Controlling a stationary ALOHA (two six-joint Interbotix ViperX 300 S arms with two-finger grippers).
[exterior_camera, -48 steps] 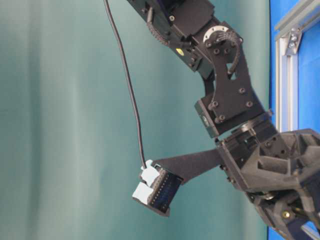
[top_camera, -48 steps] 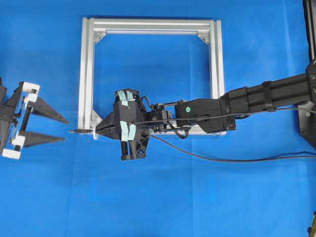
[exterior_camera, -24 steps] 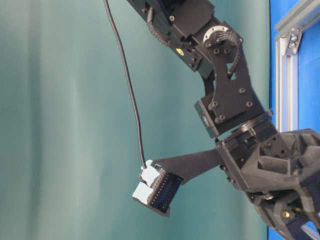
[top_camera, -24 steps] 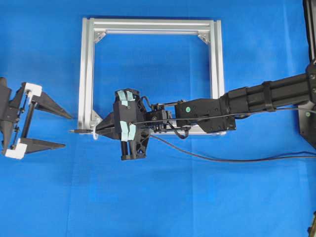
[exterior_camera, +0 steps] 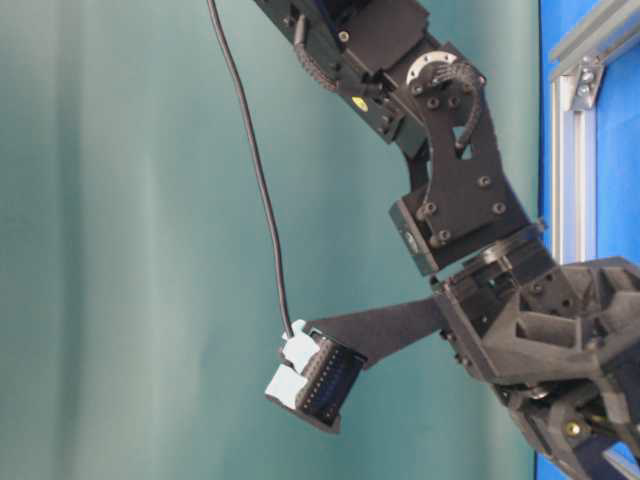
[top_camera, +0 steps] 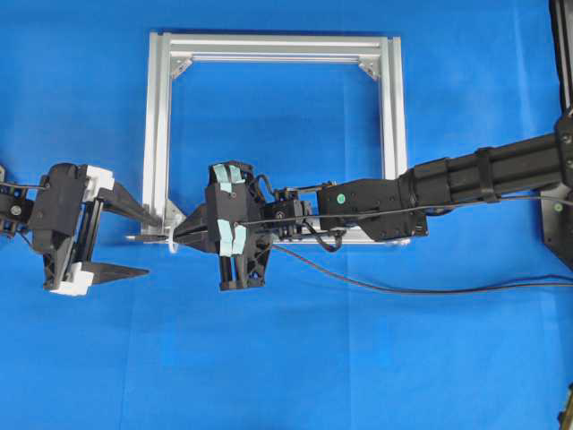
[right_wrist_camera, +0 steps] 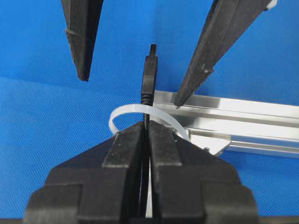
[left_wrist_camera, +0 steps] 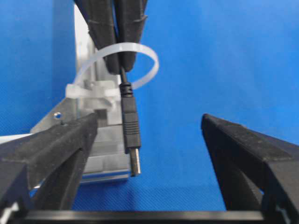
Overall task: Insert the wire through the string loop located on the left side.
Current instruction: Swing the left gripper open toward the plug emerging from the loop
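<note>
Overhead: the right gripper [top_camera: 179, 236], fingers pinched tight on the wire [top_camera: 376, 288], aims its plug leftward through the string loop [top_camera: 170, 244] at the frame [top_camera: 158, 134] corner. The left gripper [top_camera: 134, 242] gapes wide, empty, flanking the plug.

Left wrist: the plug passes through the loop, pointing at the camera.

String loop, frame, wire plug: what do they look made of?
String loop: looks like translucent whitish plastic, a flat smooth band like a zip tie.
Frame: likely extruded aluminium, silver matte with lengthwise grooves.
Wire plug: black moulded plastic body with ribs, and a bare metal tip.
</note>
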